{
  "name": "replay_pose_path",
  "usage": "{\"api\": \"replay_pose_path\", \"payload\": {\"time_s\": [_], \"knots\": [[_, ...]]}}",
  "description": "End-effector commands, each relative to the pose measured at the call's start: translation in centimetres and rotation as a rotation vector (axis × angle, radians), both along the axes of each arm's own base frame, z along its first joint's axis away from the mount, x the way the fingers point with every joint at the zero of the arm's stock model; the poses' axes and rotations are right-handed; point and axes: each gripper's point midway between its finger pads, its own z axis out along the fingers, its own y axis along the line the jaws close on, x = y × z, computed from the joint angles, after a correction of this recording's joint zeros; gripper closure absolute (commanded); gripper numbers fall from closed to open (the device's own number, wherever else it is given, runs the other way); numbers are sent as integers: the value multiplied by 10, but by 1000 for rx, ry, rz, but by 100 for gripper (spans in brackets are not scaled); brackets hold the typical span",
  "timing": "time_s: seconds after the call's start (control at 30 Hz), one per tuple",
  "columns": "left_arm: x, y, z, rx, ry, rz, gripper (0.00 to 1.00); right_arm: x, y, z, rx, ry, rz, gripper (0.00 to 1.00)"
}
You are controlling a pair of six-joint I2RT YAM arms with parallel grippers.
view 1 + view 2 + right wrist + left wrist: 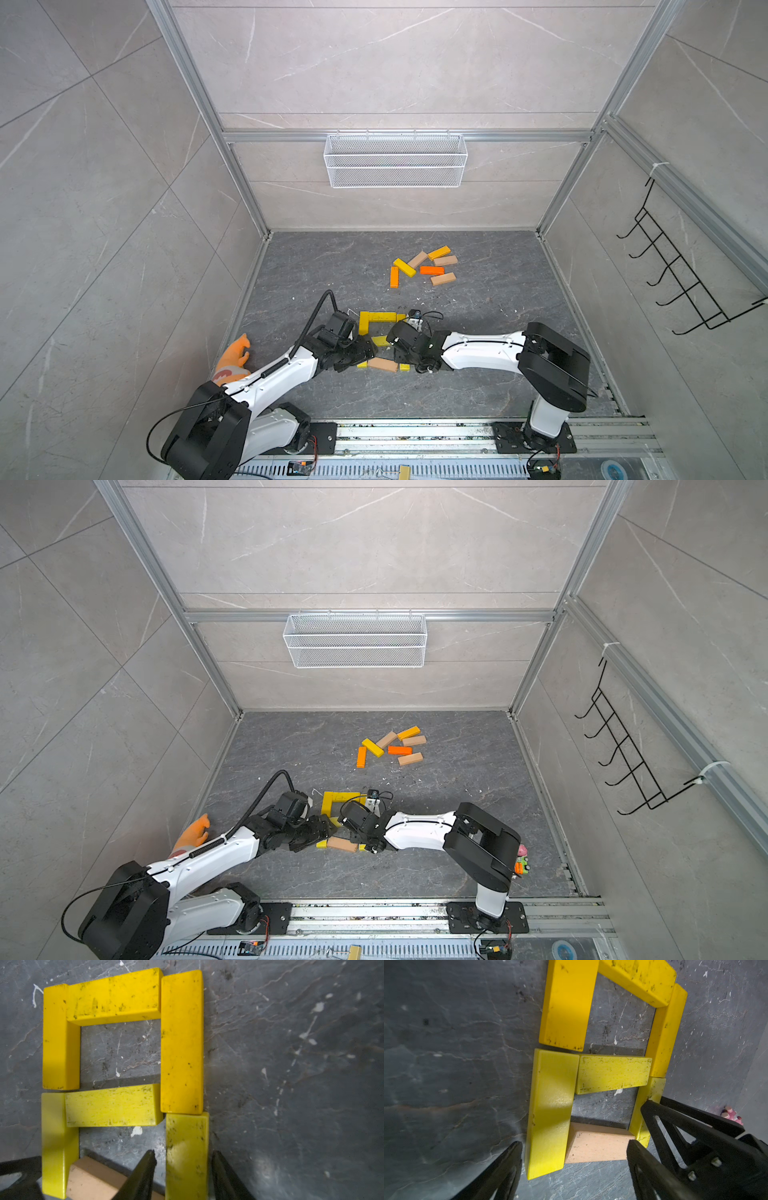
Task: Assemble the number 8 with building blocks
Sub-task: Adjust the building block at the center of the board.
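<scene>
1. Building blocks [377, 317] lie on the dark table [478, 374] in two groups. Seven form a figure of eight close to the robot, between the two arms. We count seven more, yellow, orange and tan, in a loose heap [432, 270] farther back, well apart from the figure.
2. In the figure we see six yellow pieces and one tan block [598, 1147]. The tan one closes the near end, lying between the ends of the two lower side pieces.
3. The middle bar [112, 1105] sits slightly askew and touches the lower left yellow block [550, 1109] at one end.
4. The right gripper [184, 1152] straddles the lower right yellow block [187, 1147]. Its jaws are spread, and we see a strip of table between one finger and the block, so nothing is pinched.
5. The left gripper [574, 1142] is spread wide over the near left corner of the figure. One finger is outside the lower left yellow block and the other is at the tan block's right end. It holds nothing, and we cannot tell whether either finger touches wood.
6. An orange plush fish [235, 353] lies beside the left arm, partly hidden by it.
7. A white wire basket [395, 160] hangs on the back wall.
</scene>
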Motion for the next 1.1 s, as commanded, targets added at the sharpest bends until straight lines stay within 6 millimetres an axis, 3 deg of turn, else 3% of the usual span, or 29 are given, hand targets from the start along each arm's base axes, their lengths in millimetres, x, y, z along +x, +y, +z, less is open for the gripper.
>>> {"api": "replay_pose_path", "payload": {"time_s": [0.0, 0.33, 0.7, 1.07], "knots": [[11, 0, 12, 24, -47, -11, 18, -2, -2, 10, 45, -2, -8, 52], [18, -4, 6, 33, -37, -13, 18, -10, 0, -4, 79, 37, -3, 53], [15, -11, 3, -19, -27, -19, 18, -8, 8, -3, 139, 39, -21, 54], [10, -10, 2, -19, -8, -23, 18, -6, -5, -2, 122, 21, -80, 55]]}}
